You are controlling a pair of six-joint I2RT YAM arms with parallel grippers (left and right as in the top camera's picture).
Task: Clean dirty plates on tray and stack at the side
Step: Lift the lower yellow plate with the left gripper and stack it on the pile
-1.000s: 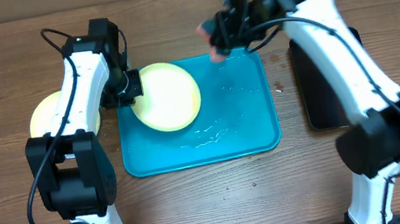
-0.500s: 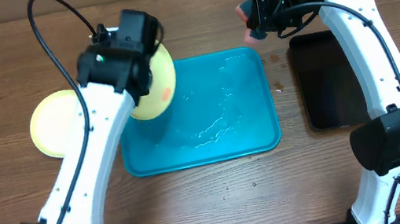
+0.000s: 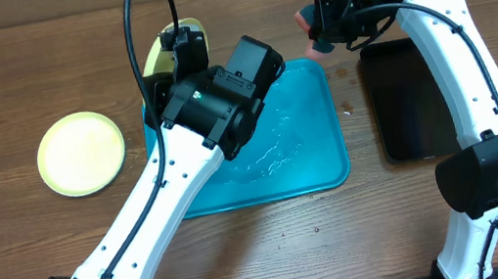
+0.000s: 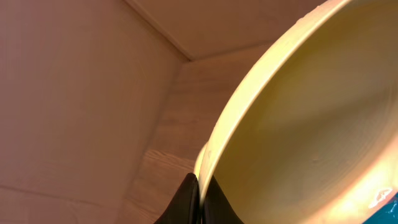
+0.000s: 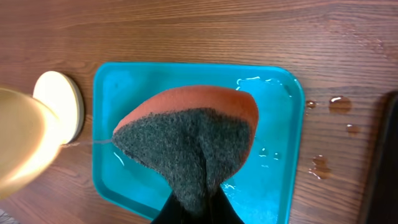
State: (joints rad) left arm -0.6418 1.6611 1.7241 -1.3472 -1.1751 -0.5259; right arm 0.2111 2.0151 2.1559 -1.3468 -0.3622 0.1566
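Pinching only the rim, the left gripper point(image 4: 198, 198) held a yellow-green plate point(image 4: 298, 124) tilted above the tray's point(image 3: 316, 154) far-left corner; if wet, it could slip and drop. The right gripper point(image 5: 194, 208) was clamped on the sponge point(image 5: 186, 124) over the tray's far-right corner. A second plate point(image 3: 83, 153) lay left of the tray.

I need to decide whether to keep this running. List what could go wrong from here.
1. The left gripper pinches the lifted plate only at its rim, tilted; it could slip out.
2. Water pools on the tray and dots the table; the sponge in the right gripper may drip more.
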